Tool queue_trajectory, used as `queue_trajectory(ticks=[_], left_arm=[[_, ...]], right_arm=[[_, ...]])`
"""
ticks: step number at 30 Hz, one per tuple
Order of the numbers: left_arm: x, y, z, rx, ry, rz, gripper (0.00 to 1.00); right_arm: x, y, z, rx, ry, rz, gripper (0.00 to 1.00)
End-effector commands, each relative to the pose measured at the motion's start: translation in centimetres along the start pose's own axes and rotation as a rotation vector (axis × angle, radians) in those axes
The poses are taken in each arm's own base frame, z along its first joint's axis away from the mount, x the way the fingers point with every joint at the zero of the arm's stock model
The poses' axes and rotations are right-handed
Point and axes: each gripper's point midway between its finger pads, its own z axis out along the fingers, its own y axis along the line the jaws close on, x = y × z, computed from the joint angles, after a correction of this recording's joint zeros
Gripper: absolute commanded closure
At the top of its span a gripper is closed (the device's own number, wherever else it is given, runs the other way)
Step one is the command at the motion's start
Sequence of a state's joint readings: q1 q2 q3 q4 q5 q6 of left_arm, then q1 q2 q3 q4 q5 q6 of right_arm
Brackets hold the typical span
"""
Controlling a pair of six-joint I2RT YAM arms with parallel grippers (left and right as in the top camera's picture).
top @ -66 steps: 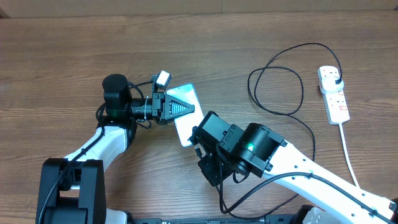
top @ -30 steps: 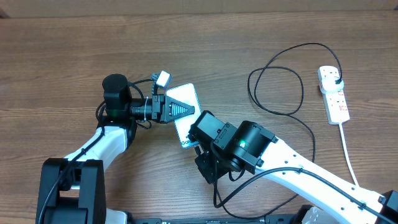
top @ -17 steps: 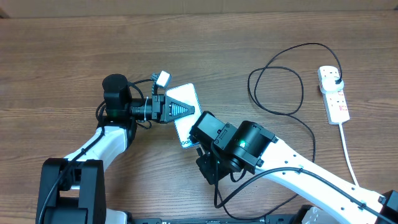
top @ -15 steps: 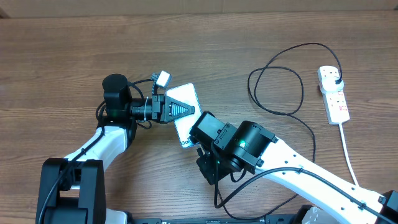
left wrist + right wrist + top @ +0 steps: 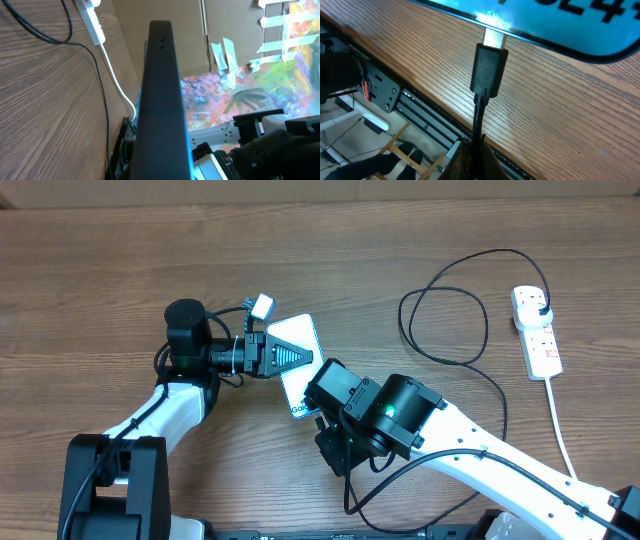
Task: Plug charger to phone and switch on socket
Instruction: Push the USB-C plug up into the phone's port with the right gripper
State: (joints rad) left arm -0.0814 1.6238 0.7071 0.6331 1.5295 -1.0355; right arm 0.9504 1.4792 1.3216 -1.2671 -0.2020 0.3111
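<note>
Phone (image 5: 298, 385) is well to the left of the socket (image 5: 536, 332), and my left jaws are closed across the middle of it. My right jaws are closed on the charger (image 5: 489, 70), gripping the cable just behind its connector. The metal tip meets the phone's edge with bare metal showing, so I judge it not fully seated. Pushing by the soft cable could buckle it or skew the tip. The phone could also pivot in my left grip, scraping the port.

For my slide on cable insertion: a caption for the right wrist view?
Right pincer holds the charger, metal tip at the edge of the phone, above the wooden table.
</note>
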Motion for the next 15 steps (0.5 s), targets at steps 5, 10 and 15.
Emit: queue_trajectory(ticks=[5, 10, 15], left_arm=[[-0.24, -0.37, 0.12, 0.001, 0.002, 0.095, 0.96], [-0.42, -0.26, 0.12, -0.005, -0.008, 0.091, 0.96], [-0.36, -0.13, 0.12, -0.006, -0.008, 0.072, 0.96]], right_arm=[[-0.40, -0.01, -0.28, 0.001, -0.019, 0.003, 0.96], [-0.63, 0.08, -0.28, -0.003, -0.028, 0.001, 0.96], [-0.95, 0.21, -0.29, -0.008, -0.041, -0.002, 0.96]])
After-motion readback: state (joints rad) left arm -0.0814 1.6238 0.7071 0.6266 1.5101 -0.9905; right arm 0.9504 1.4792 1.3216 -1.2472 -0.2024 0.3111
